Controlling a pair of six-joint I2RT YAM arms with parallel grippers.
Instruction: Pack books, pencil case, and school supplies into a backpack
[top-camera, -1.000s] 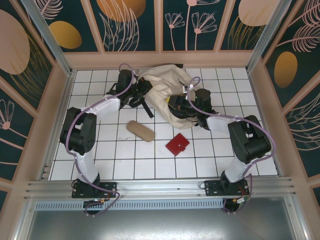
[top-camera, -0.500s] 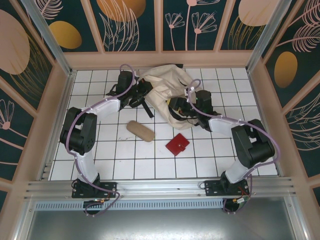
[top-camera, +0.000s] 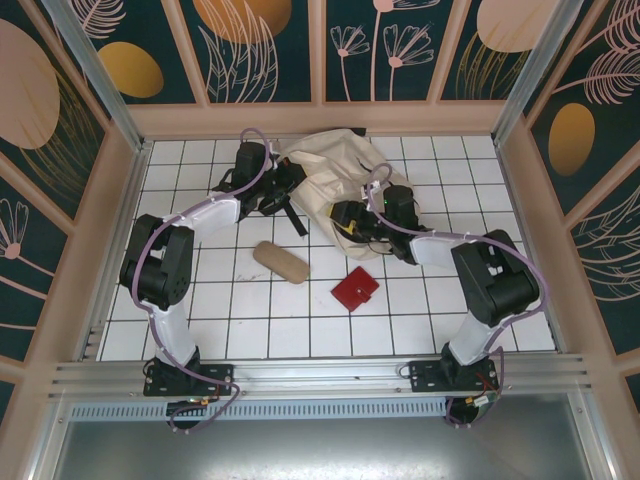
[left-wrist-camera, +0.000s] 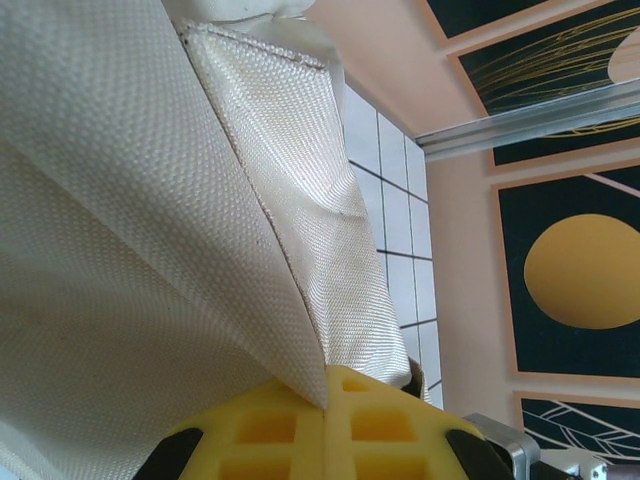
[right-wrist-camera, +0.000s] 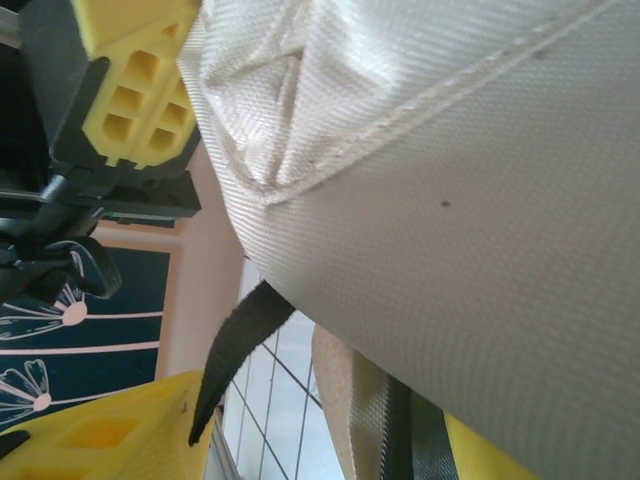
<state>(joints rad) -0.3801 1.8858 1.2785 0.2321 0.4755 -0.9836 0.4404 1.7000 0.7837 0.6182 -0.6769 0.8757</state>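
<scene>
The cream-beige backpack (top-camera: 325, 175) lies crumpled at the back centre of the table. My left gripper (top-camera: 287, 180) is at its left side, and its yellow fingers (left-wrist-camera: 250, 435) are shut on a fold of backpack fabric (left-wrist-camera: 150, 200). My right gripper (top-camera: 345, 215) is at the backpack's front edge. Its jaws stand open, with the backpack's edge (right-wrist-camera: 450, 200) and a black strap (right-wrist-camera: 235, 345) hanging between the fingers (right-wrist-camera: 100, 435). The tan pencil case (top-camera: 281, 262) and the red square case of school supplies (top-camera: 355, 289) lie on the tiles nearer me. The books are out of view.
Black straps (top-camera: 280, 205) trail from the backpack's left side onto the tiles. Peach walls (top-camera: 320, 118) enclose the white tiled table (top-camera: 200, 320) at the back and both sides. In the right wrist view, my left gripper (right-wrist-camera: 130, 80) is at the top left, close by.
My right gripper's jaws have spread apart and its wrist has dropped slightly at the backpack's front edge. The left arm, pencil case and red case have not moved.
</scene>
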